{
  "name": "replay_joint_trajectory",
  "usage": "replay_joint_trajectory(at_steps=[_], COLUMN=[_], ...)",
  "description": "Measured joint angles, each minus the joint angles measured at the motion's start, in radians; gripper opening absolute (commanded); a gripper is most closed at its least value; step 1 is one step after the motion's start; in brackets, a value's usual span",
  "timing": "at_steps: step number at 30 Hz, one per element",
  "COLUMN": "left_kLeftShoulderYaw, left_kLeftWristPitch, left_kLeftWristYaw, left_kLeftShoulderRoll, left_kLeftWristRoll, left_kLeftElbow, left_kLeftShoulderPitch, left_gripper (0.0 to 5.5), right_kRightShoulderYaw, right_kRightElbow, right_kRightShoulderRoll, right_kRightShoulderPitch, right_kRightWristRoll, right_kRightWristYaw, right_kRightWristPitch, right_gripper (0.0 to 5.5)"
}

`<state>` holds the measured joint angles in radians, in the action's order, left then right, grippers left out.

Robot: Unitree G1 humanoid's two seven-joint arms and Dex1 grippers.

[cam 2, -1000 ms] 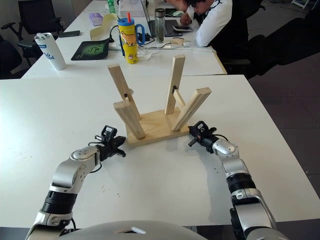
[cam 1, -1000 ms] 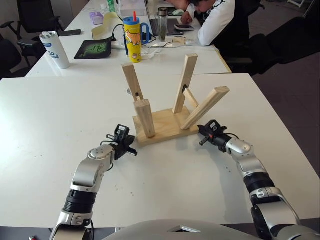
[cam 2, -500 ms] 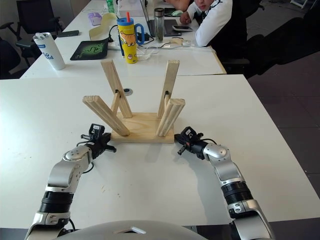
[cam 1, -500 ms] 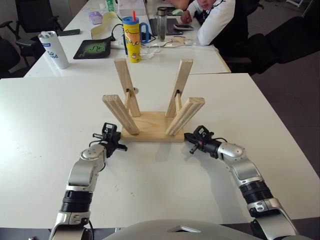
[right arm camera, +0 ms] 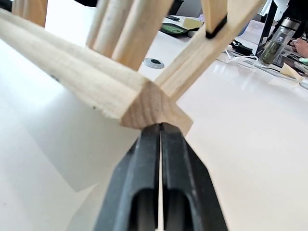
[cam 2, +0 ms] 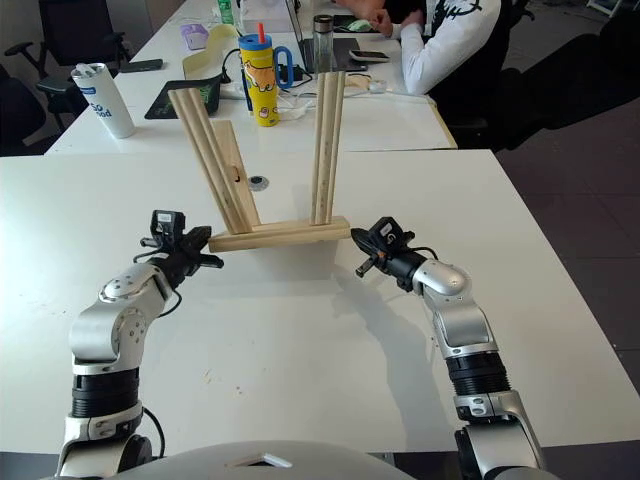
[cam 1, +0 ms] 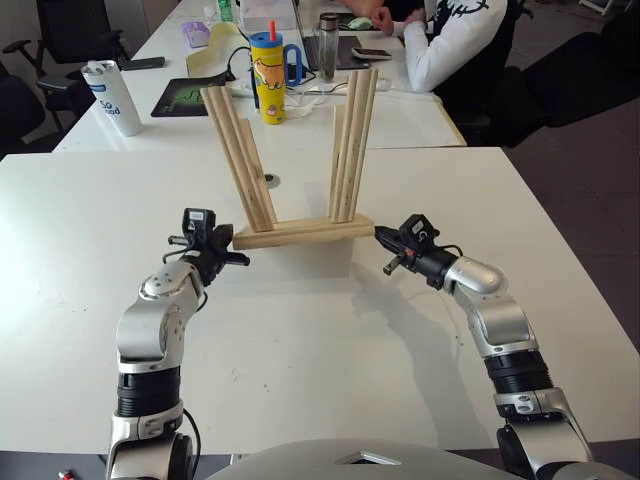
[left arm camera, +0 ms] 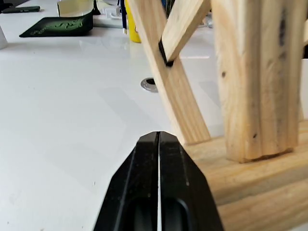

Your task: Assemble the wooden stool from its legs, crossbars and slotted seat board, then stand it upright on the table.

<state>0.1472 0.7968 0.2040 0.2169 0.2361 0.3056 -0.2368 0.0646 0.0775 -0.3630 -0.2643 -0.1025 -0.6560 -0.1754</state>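
Note:
The wooden stool is upside down, its seat board (cam 1: 303, 232) seen edge-on and held a little above the white table (cam 1: 300, 340), with a shadow under it. Its legs (cam 1: 238, 150) point up, paired left and right (cam 1: 352, 140), with a crossbar (left arm camera: 185, 24) between them. My left gripper (cam 1: 236, 258) is shut, its tip (left arm camera: 159, 137) against the board's left end. My right gripper (cam 1: 383, 236) is shut too, its tip (right arm camera: 160, 126) pressed against the board's right corner (right arm camera: 151, 103).
A round cable grommet (cam 1: 270, 182) sits in the table behind the stool. On the far table stand a yellow cup (cam 1: 265, 75), a white tumbler (cam 1: 110, 98), a black mat (cam 1: 190, 95) and a bottle (cam 1: 327, 45).
The stool has turned from a skewed pose to square-on and risen off the table. Both grippers came up with it, staying at the board's ends.

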Motion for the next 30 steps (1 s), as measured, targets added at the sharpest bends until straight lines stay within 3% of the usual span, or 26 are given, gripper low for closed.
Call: replay_joint_trajectory(at_steps=[12,20,25,30], left_kLeftShoulderYaw=[0.021,0.0,-0.115,-0.175], left_kLeftWristPitch=[0.056,0.028,-0.034,-0.231], left_kLeftWristYaw=[-0.017,-0.056,-0.052,-0.08], left_kLeftShoulderRoll=[0.001,0.069,0.008,-0.035], left_kLeftWristRoll=[0.004,-0.085,-0.116,-0.176], left_kLeftElbow=[0.007,-0.125,-0.228,-0.409], left_kLeftShoulderPitch=[-0.018,-0.016,0.011,0.014], left_gripper=[0.05,0.05,0.05,0.05], right_kRightShoulderYaw=[-0.013,-0.022,0.036,0.088], right_kRightElbow=[0.027,0.347,0.594,0.748], right_kRightShoulderRoll=[0.024,0.028,0.059,0.069], right_kRightShoulderPitch=[-0.025,-0.137,-0.28,-0.33], right_kRightWristRoll=[-0.002,0.104,0.175,0.226], right_kRightWristYaw=[0.047,0.199,0.213,0.197], right_kRightWristPitch=[0.068,0.264,0.324,0.34], right_gripper=[0.0,0.0,0.0,0.0])
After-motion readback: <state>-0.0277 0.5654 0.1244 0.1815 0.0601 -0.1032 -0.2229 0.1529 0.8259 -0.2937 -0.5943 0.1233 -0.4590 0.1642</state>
